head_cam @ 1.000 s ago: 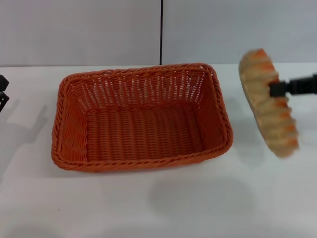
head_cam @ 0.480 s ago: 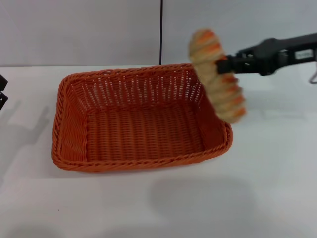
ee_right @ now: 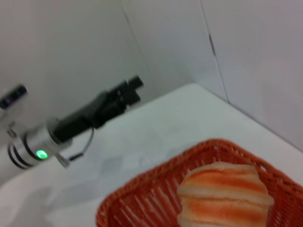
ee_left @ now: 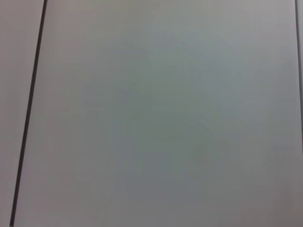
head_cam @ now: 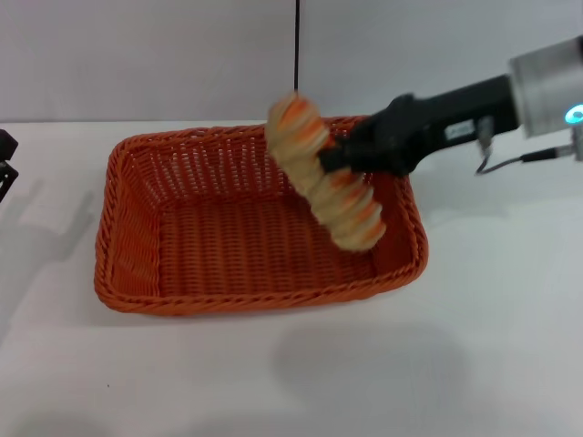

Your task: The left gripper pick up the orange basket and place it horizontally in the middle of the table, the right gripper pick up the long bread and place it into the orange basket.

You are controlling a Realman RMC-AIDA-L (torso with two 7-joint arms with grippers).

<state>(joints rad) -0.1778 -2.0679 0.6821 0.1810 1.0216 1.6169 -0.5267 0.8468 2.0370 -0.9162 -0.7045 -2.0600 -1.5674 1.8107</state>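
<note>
The orange basket lies lengthwise across the middle of the white table. My right gripper reaches in from the right and is shut on the long bread. The striped loaf hangs tilted in the air over the basket's right half, its lower end down near the inner right wall. In the right wrist view the long bread shows above the orange basket's rim. My left gripper sits at the table's far left edge, away from the basket; the right wrist view also shows the left gripper farther off.
A pale grey wall with a dark vertical seam stands behind the table. The left wrist view shows only that wall and a dark seam. Bare tabletop lies in front of the basket and to its right.
My right gripper has carried the long bread leftward, from outside the basket's right side to over its right half. The basket and the left arm have stayed put.
</note>
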